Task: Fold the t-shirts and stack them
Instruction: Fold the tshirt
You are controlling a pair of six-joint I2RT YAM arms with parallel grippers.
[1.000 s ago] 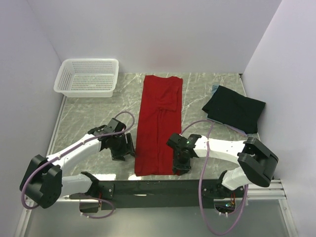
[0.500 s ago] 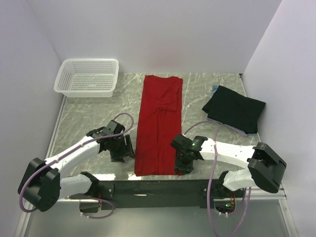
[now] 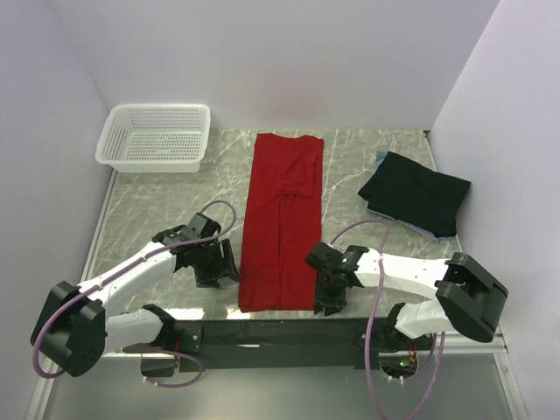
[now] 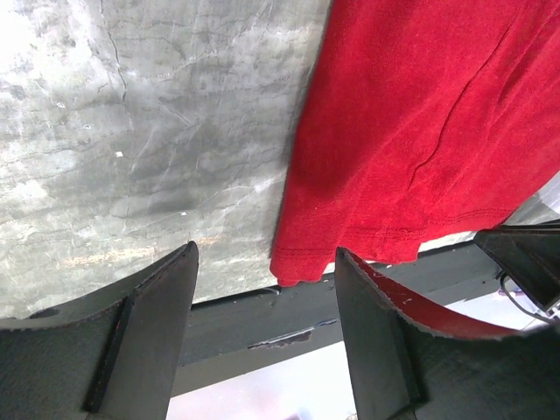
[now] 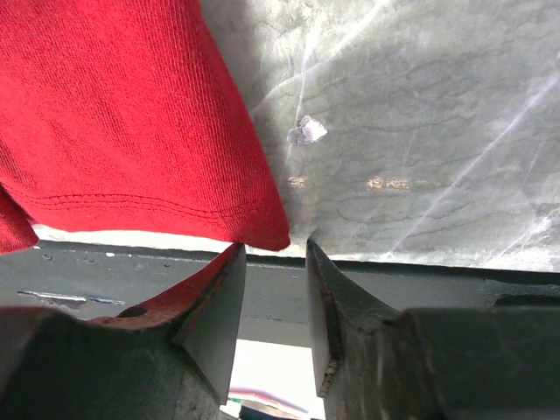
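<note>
Across the middle of the top view, the red t-shirt (image 3: pixel 282 219) lies as a long strip on the marble table (image 3: pixel 157 210), hem toward the bottom of frame. The black t-shirt (image 3: pixel 416 194) sits folded at right, well apart. You look set for the red one's next fold. Left gripper (image 4: pixel 264 255) is spread wide just off the hem's lower-left corner. Right gripper (image 5: pixel 273 248) is narrowly parted at the lower-right corner, pinching nothing. Next you'd likely need both to close on those corners and carry the hem up-frame.
</note>
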